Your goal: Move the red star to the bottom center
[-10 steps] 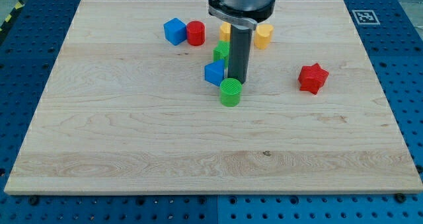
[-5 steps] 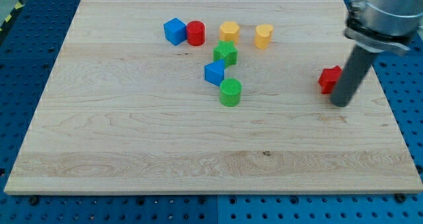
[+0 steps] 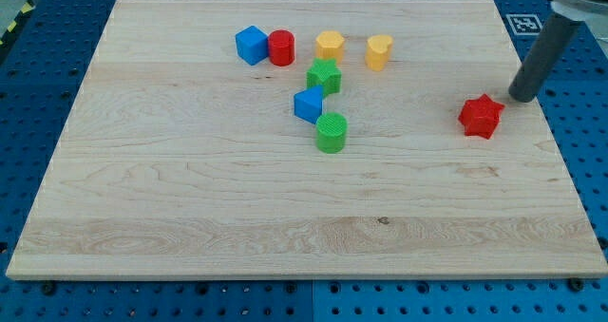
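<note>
The red star (image 3: 481,116) lies on the wooden board (image 3: 190,189) at the view's right, about mid-height. My tip (image 3: 522,98) rests on the board just up and to the right of the red star, a small gap apart from it. The rod rises from the tip toward the view's top right corner.
A blue cube (image 3: 252,45) and a red cylinder (image 3: 281,48) sit side by side near the view's top. Two yellow blocks (image 3: 330,46) (image 3: 379,51) lie to their right. A green star (image 3: 324,76), a blue block (image 3: 309,104) and a green cylinder (image 3: 332,132) run down the middle.
My tip swept from the middle blocks to the right, then moved up past the red star. The red star shifted to the right by a few centimetres.
</note>
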{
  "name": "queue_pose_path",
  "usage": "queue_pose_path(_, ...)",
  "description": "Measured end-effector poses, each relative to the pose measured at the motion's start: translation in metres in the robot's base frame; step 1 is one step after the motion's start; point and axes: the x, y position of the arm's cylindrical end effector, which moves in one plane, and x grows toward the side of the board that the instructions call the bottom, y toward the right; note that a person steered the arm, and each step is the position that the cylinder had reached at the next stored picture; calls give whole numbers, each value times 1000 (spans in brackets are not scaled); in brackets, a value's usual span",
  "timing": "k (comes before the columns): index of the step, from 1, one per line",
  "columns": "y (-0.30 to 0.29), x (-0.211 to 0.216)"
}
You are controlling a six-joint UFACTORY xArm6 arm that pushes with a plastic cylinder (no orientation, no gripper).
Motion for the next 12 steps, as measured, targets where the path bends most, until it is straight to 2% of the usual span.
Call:
queue_pose_path(4,-62,49)
queue_pose_path(6,-84,59)
queue_pose_path(12,-101,111)
